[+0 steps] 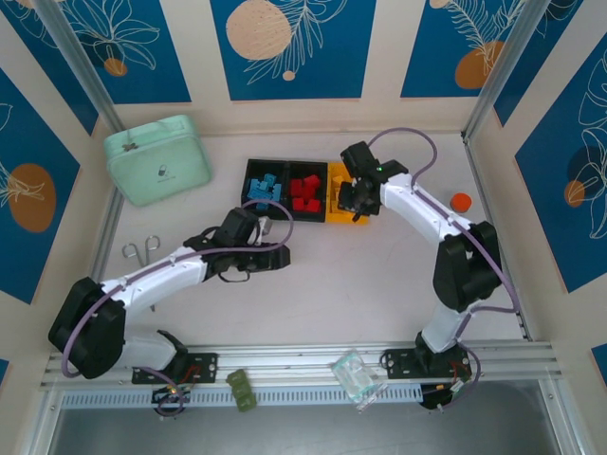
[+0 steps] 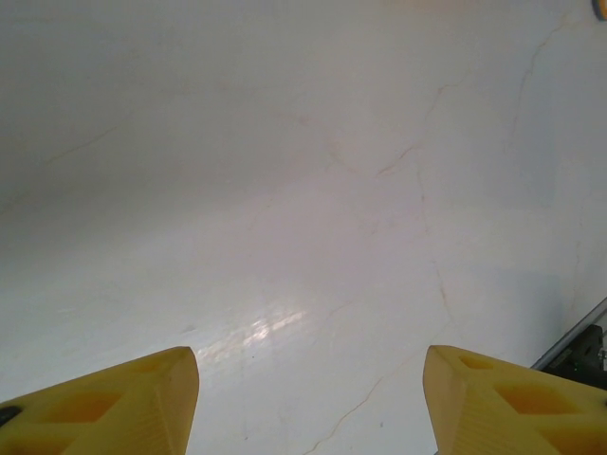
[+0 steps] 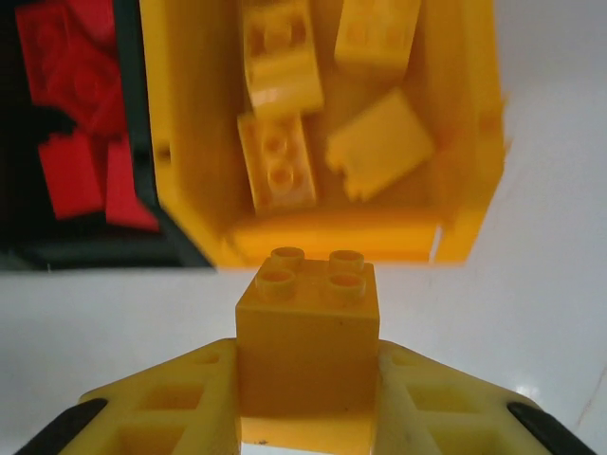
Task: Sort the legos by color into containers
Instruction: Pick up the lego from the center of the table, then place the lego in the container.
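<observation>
Clamping my right gripper (image 3: 308,374) on a yellow brick (image 3: 308,318), I have both fingers (image 3: 171,408) pressed flat against its opposite side walls, with the four studs pointing up and free above the grip. I judge the brick to be light, hard and quite stiff, so it will not give or crack under the squeeze. Its sides look smooth and glossy, though, and it could slip or twist if I held it by a corner or by the studs. The flat walls, taken low and square as now, are the place to hold it. Below the brick is the yellow container (image 3: 469,142), and I hold the brick over the opening. Several yellow bricks (image 3: 280,161) already lie loose inside, some tilted, so a dropped piece will likely bounce and settle at any angle without harm. Touching that container on its left is a black container (image 3: 142,114) holding red bricks (image 3: 76,114), and beyond it in the row a second black container (image 1: 248,180) holds blue bricks (image 1: 264,188). The row sits toward the far edge of the worktop (image 1: 379,284), about midway along it. My left gripper (image 2: 308,408) hangs over bare worktop nearer the middle, fingers apart with nothing between them. A mint-green case (image 1: 156,159) stands in the far left corner.
</observation>
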`<action>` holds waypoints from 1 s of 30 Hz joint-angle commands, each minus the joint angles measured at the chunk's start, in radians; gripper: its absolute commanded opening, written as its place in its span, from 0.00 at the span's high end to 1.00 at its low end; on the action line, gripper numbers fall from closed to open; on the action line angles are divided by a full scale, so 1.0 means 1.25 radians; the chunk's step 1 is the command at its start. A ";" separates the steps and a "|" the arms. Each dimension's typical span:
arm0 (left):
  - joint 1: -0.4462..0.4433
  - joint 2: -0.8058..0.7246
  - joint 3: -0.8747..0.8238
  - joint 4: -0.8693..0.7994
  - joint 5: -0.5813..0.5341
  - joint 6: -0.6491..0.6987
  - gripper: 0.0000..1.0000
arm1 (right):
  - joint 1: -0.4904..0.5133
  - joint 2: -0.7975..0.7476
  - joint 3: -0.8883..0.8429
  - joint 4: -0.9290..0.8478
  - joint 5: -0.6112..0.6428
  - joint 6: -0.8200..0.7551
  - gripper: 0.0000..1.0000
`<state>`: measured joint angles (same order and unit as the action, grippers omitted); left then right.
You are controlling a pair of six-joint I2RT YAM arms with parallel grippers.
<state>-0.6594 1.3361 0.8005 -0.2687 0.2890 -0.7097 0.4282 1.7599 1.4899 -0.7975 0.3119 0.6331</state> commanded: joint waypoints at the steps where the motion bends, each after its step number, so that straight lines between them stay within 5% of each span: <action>1: -0.007 0.016 0.036 0.035 0.023 -0.006 0.36 | -0.026 0.069 0.089 -0.005 -0.004 -0.040 0.67; 15: -0.006 0.074 0.103 0.017 0.022 0.027 0.36 | -0.090 0.366 0.447 -0.103 0.029 -0.061 0.65; 19: -0.007 0.072 0.093 0.012 0.018 0.027 0.36 | -0.095 0.403 0.504 -0.133 0.038 -0.057 0.50; 26: -0.005 0.052 0.088 -0.003 -0.007 0.026 0.36 | -0.080 0.360 0.486 -0.137 0.053 -0.061 0.40; 30: 0.014 0.017 0.074 -0.025 -0.048 0.037 0.33 | -0.073 0.252 0.347 -0.063 0.040 -0.061 0.35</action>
<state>-0.6563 1.4078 0.9073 -0.2584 0.2729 -0.6949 0.3260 2.1994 1.9980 -0.9001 0.3664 0.5629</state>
